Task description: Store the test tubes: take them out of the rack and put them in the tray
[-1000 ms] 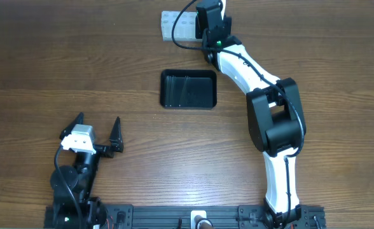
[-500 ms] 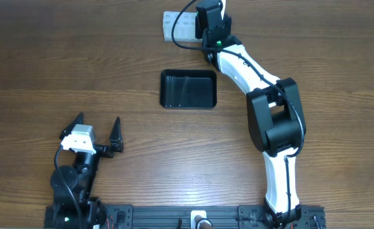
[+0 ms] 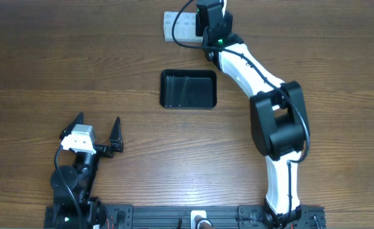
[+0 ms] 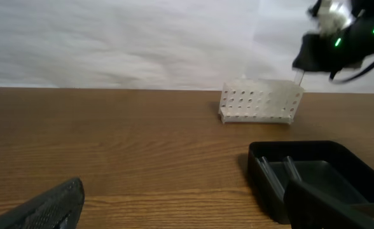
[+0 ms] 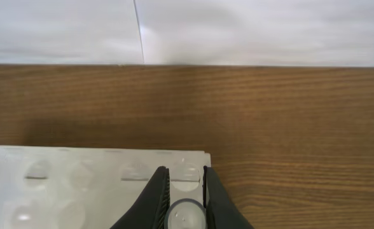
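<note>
Over the table (image 5: 301, 114), right hand (image 5: 185, 184) pinches a racked test tube (image 5: 186, 214).

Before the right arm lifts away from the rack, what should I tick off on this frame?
1. Grip of the right end effector on the test tube: ok, shut on its rim.
2. The rack stands upright: ok.
3. Room in the tray: ok, the stored tubes lie to one side with bare floor beside them.
4. The table between rack and tray is free of obstacles: ok.
5. The left end effector is out of the way: ok, open, near its own base.
6. Count of tubes left in the rack: cannot tell.
</note>
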You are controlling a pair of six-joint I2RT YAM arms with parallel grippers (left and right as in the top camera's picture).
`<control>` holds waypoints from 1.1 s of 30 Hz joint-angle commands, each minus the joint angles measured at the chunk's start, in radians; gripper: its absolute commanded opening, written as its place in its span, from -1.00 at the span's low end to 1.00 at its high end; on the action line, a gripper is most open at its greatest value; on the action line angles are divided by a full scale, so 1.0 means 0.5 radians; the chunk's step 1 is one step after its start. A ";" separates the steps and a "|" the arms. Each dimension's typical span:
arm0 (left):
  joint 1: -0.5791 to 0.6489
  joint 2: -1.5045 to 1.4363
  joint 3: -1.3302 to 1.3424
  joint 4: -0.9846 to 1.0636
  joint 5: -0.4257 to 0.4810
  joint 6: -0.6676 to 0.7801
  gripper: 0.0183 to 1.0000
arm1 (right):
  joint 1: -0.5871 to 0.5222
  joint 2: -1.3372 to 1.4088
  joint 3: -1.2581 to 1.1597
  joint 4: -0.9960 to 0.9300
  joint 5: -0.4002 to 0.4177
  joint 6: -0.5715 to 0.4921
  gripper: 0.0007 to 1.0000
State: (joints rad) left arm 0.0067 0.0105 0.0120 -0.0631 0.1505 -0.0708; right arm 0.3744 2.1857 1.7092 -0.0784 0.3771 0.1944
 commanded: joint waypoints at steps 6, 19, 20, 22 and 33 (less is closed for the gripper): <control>-0.009 -0.015 -0.012 0.001 0.011 0.029 1.00 | 0.127 -0.620 0.049 -0.069 0.011 0.003 -0.83; -0.009 -0.015 -0.012 0.001 0.011 0.029 1.00 | 0.249 -0.762 -0.037 -1.411 -0.149 0.582 -0.92; -0.009 -0.015 -0.012 0.001 0.011 0.029 1.00 | 0.249 -0.739 -0.066 -1.415 -0.153 0.613 -0.92; -0.009 -0.015 -0.012 0.001 0.011 0.029 1.00 | 0.249 -0.694 -0.117 -1.390 -0.153 0.672 -0.91; -0.009 -0.015 -0.012 0.001 0.011 0.029 1.00 | 0.250 -0.327 -0.159 -1.369 -0.207 0.793 -0.86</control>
State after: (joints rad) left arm 0.0067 0.0101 0.0120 -0.0631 0.1505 -0.0708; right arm 0.4999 1.9759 1.6341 -0.7570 0.2981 0.5583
